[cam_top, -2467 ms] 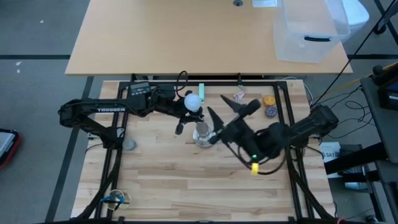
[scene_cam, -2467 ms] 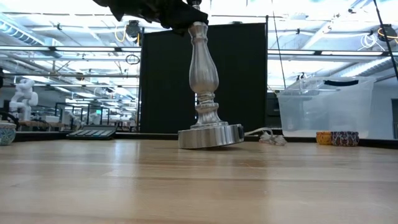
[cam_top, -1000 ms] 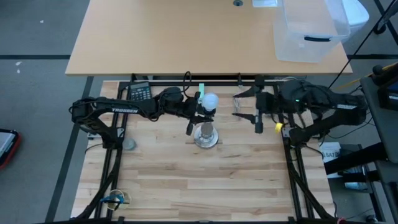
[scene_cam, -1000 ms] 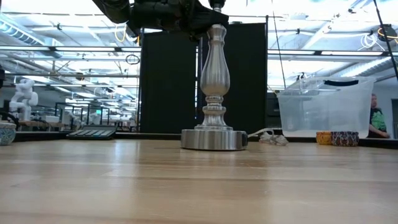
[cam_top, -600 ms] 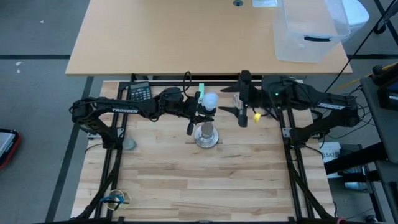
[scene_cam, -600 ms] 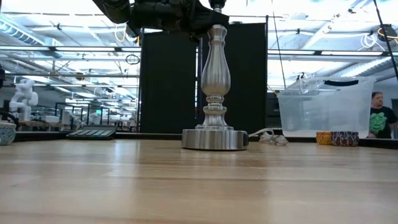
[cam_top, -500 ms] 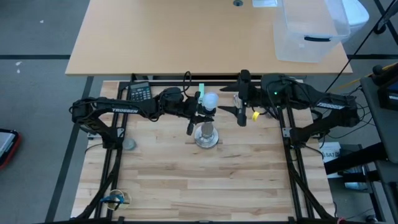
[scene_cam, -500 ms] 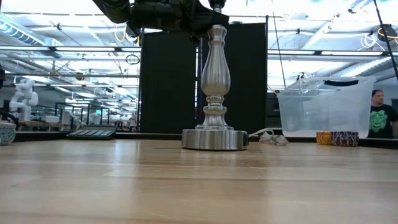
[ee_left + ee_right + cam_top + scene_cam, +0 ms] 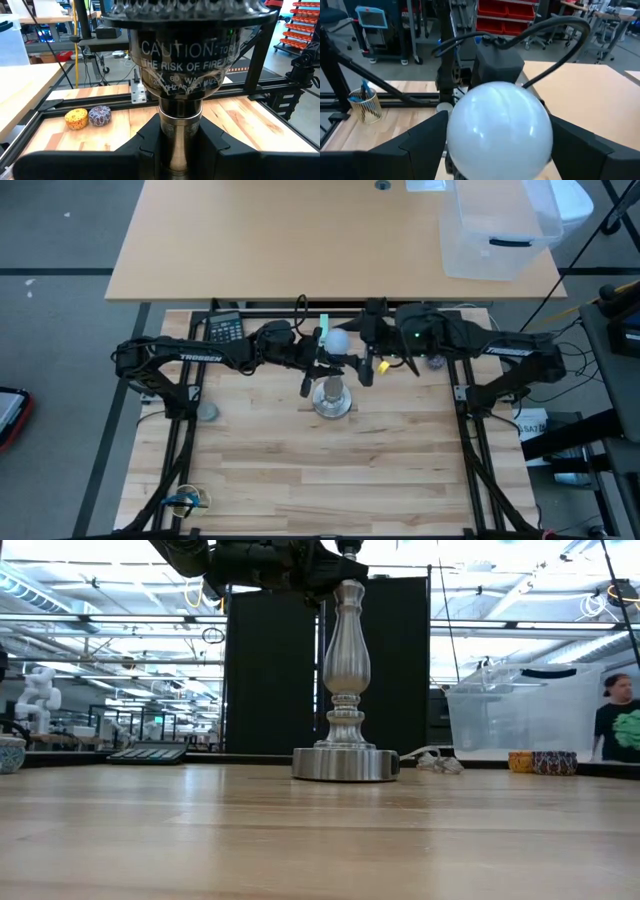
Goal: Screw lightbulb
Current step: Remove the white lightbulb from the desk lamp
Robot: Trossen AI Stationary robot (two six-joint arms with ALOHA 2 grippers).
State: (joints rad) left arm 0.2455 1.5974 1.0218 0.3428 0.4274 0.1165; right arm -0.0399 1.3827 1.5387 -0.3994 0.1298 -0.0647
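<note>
The silver stand (image 9: 345,670) rests upright on its round base (image 9: 331,402) at mid-table. Its black socket (image 9: 182,55) carries the white lightbulb (image 9: 338,340), which fills the right wrist view (image 9: 500,130). My left gripper (image 9: 321,366) reaches in level from the table's left and is shut on the stand just below the socket. My right gripper (image 9: 363,352) is open, high on the bulb's right. Its fingers (image 9: 422,142) show on either side of the globe; I cannot tell whether they touch it. The low view cuts the bulb off. My left gripper pinches the stand's narrow neck (image 9: 180,131), right under the black socket, between its two fingers (image 9: 142,147). The fingers come in about level from the table's left and lie across the upright stem. The stand stays upright with its base flat on the table.
A calculator (image 9: 225,327) lies at the far left and a small bowl (image 9: 207,412) by the left arm's base. A wire cup (image 9: 186,500) stands at the near left. Two small round things (image 9: 88,117) sit at the far right, and a clear bin (image 9: 495,230) on the table behind.
My right gripper was already beside the lightbulb; it has shifted a little and come lower. My left gripper, the stand and the bulb have moved a little toward the table's right, and the tilted stand now stands flat. A person has walked into the low view's right edge.
</note>
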